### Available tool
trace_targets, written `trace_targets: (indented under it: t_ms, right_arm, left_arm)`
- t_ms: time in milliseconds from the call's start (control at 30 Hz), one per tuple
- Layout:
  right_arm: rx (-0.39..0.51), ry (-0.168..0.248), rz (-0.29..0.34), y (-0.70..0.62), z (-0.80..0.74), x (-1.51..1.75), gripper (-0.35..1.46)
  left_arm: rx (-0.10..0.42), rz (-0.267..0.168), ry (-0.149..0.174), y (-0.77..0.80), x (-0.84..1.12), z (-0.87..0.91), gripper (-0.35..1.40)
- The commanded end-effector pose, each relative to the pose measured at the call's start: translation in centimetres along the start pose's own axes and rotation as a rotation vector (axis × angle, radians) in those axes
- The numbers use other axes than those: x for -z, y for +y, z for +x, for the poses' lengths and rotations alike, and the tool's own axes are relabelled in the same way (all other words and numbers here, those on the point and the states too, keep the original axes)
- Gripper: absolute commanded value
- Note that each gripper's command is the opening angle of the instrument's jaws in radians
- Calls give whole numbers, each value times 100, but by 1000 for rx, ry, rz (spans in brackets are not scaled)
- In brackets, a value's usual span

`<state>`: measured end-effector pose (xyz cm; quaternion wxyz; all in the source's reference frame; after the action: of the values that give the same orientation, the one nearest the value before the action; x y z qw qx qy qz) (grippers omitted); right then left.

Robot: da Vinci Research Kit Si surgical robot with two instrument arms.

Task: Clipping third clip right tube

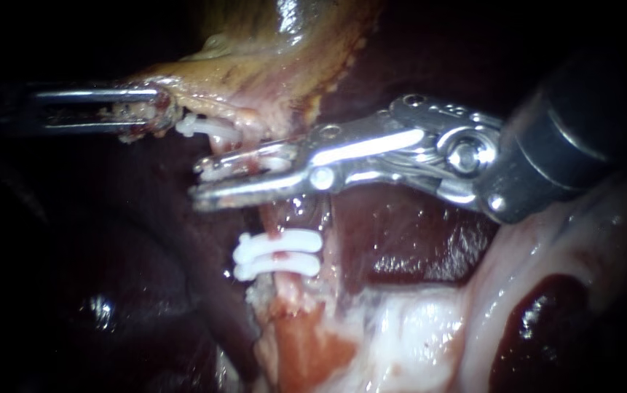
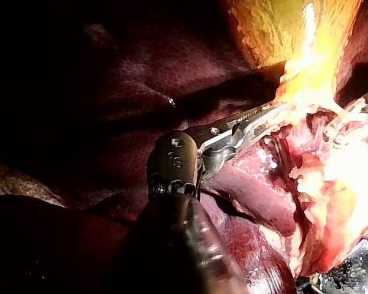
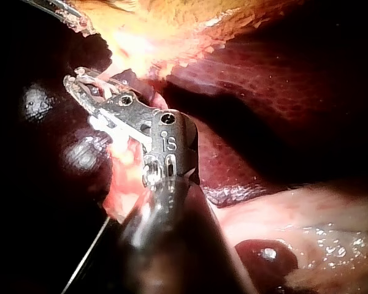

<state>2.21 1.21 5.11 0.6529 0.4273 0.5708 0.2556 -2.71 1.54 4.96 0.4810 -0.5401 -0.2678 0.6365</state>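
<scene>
Over the liver (image 1: 400,240), our left instrument (image 1: 156,110) clamps the gallbladder (image 1: 277,65) at its edge. Our right instrument (image 1: 198,182) straddles the tube (image 1: 278,218), jaws slightly apart on a loaded clip (image 1: 269,159) that seems not yet squeezed. The upper clip (image 1: 198,127) and lower clips (image 1: 278,255) are set. Metal hides where jaws and tube cross.

Yellowish gallbladder (image 1: 284,51) at twelve o'clock, dark liver (image 1: 153,218) at eight, pale glistening tissue (image 1: 415,327) at five
</scene>
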Motion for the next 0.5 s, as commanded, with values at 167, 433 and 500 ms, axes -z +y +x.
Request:
trace_targets:
  t_ms: [167,433,500]
  right_arm:
    - [-12,-27,-12,0,1,2,-35]
    - [-18,-37,-17,0,2,3,-35]
    - [-18,-37,-17,0,2,3,-35]
  left_arm:
    - [0,0,0,0,0,0,-35]
    - [0,0,0,0,0,0,-35]
    - [0,0,0,0,0,0,-35]
